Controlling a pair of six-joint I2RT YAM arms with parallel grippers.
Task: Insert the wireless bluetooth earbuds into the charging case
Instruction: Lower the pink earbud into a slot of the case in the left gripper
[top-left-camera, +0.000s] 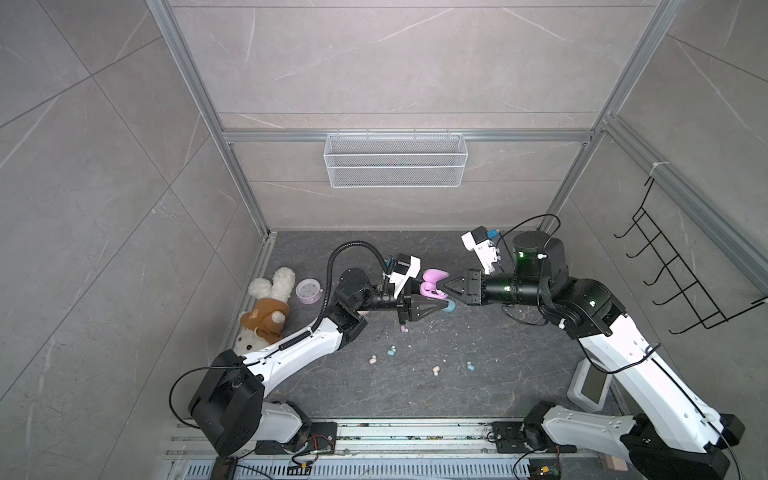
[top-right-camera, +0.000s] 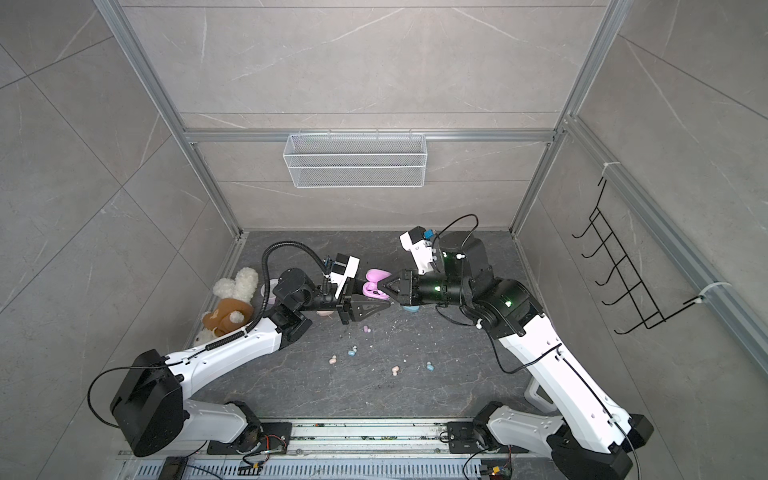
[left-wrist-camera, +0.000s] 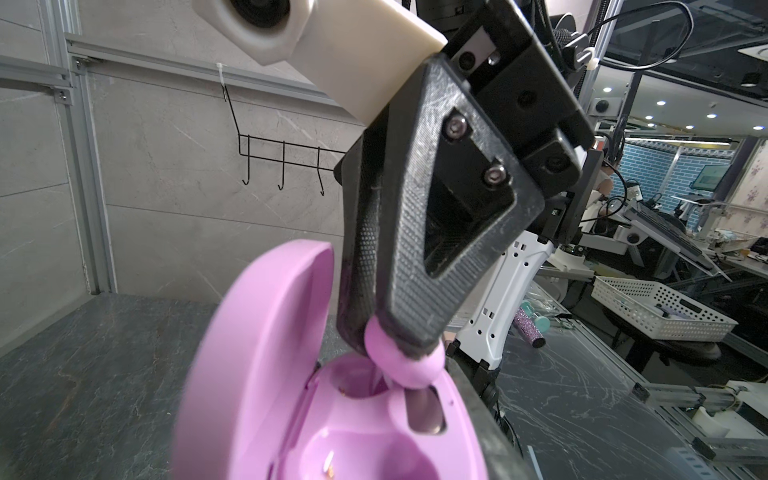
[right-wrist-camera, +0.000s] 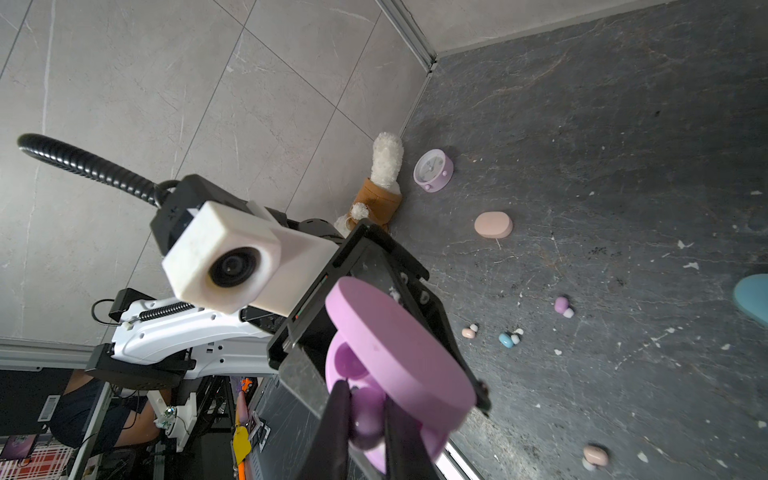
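Note:
The lilac charging case (top-left-camera: 434, 279) is held off the table with its lid (left-wrist-camera: 266, 353) swung open, and my left gripper (top-left-camera: 444, 306) is shut on its base. One left finger (left-wrist-camera: 478, 419) lies along the case's edge. From the right, my right gripper (top-left-camera: 447, 286) is shut on a lilac earbud (left-wrist-camera: 399, 365), which sits at the mouth of one socket, tip down. The second socket (left-wrist-camera: 353, 453) is empty. In the right wrist view the earbud (right-wrist-camera: 368, 422) is pinched between both fingers. Several pastel earbuds lie loose on the table: lilac (top-left-camera: 404, 329), blue (top-left-camera: 390, 352), pink (top-left-camera: 372, 360), pink (top-left-camera: 435, 370), blue (top-left-camera: 470, 366).
A pink case (right-wrist-camera: 493, 225) and a blue case (top-left-camera: 449, 307) lie shut on the table near the grippers. A plush rabbit (top-left-camera: 266, 307) and a lilac clock (top-left-camera: 308, 291) sit at the back left. A wire basket (top-left-camera: 395, 160) and a hook rack (top-left-camera: 685, 270) hang on the walls.

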